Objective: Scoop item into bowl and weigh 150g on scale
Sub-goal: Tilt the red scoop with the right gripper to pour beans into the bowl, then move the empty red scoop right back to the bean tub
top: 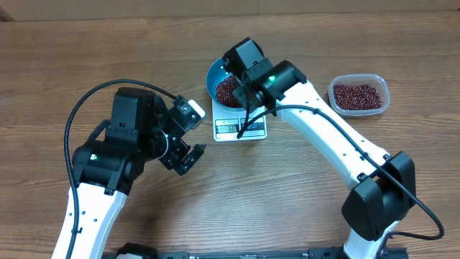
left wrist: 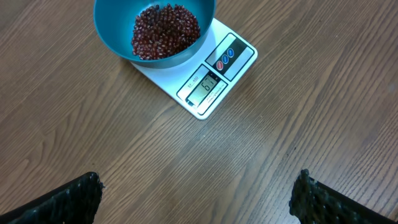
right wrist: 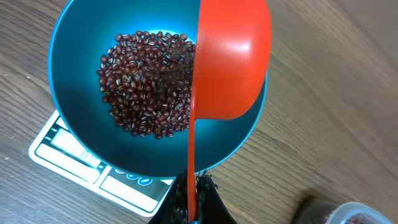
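spanning everything, the brown wood-grain table [top: 287, 201] carries the whole setup, and the small flat white rectangular kitchen scale [left wrist: 239, 45] near its far middle serves as the landmark. the white right arm [top: 338, 137] reaches from the near right of the scale up over it. the white-and-black left arm [top: 108, 158] is bent to the left of the scale, well apart from it. the round deep blue bowl [right wrist: 78, 134] sits on the rear part of the scale, overhanging its back and sides and leaving the front display and marked panels uncovered; the display shows digits that i cannot read surely. the clear rectangular plastic tub [top: 358, 76] rests to the right of the scale, well apart, with more beans in it. the orange-red plastic scoop [right wrist: 233, 62] hangs tipped on its side over the right part of the bowl on the scale, its thin handle running down toward the wrist. the right gripper [right wrist: 193, 202] is clenched on that handle. the left gripper [left wrist: 196, 202] hovers in front and left of the scale with its jaws released wide, nothing between them. the small dark red-brown beans [right wrist: 146, 87] lie as a loose heap in the bottom of the bowl on the scale.
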{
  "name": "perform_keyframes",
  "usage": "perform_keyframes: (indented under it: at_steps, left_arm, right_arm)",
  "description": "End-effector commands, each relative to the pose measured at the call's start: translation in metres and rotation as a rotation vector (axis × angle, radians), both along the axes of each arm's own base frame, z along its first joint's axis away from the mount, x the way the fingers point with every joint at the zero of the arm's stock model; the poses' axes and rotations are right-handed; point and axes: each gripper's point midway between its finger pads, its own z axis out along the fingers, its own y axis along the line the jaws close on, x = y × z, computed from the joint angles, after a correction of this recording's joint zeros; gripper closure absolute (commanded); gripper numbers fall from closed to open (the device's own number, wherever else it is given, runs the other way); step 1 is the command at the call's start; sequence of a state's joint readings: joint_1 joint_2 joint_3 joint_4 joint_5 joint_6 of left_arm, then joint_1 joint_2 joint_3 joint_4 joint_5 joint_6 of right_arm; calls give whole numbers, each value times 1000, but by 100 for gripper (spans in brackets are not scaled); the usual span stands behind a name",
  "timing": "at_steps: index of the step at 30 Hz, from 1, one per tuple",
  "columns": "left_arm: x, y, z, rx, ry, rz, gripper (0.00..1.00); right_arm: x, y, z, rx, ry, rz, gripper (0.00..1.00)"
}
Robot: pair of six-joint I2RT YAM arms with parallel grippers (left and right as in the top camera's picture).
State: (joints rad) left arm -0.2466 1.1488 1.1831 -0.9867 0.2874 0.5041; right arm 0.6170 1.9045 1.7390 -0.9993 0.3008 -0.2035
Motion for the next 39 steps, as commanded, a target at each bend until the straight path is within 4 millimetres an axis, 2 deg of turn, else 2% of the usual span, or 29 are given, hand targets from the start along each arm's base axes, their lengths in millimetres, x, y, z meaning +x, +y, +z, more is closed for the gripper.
perform_keyframes:
  at_steps: [1, 7, 10, 13, 16, 20, 21, 23, 26, 31, 34, 39]
  left_arm:
    - [5, 1, 9, -9, -20, 15, 0]
    - [5, 1, 9, -9, -20, 15, 0]
    - [5, 1, 9, -9, -20, 15, 0]
    - [5, 1, 9, -9, -20, 15, 1]
    - [5, 1, 9, -9, -20, 15, 1]
    - [5, 1, 9, -9, -20, 15, 0]
    - [5, 1, 9, -9, -20, 15, 0]
    - [5, 1, 9, -8, -20, 15, 0]
    - [5, 1, 9, -9, -20, 15, 0]
    - [5, 1, 9, -9, -20, 15, 0]
    - [5, 1, 9, -9, -20, 15, 0]
    - [5, 1, 9, -9, -20, 15, 0]
  right_arm:
    - [8, -6, 35, -8, -104, -20, 96]
    - [7, -11, 48, 0, -137, -39, 96]
    - [3, -15, 69, 59, -169, -83, 96]
    - [-7, -28, 98, 199, -180, -179, 96]
    - [-22, -46, 118, 362, -132, -285, 96]
    - [-38, -81, 137, 540, -53, -424, 96]
    - [-49, -101, 145, 607, -13, -479, 96]
    - [-60, -119, 152, 656, 15, -512, 96]
    - [-72, -146, 158, 691, 30, -576, 96]
    - [-95, -179, 156, 667, 51, -681, 96]
    - [-103, -191, 153, 653, 67, -725, 96]
    - [-105, -201, 151, 650, 69, -759, 96]
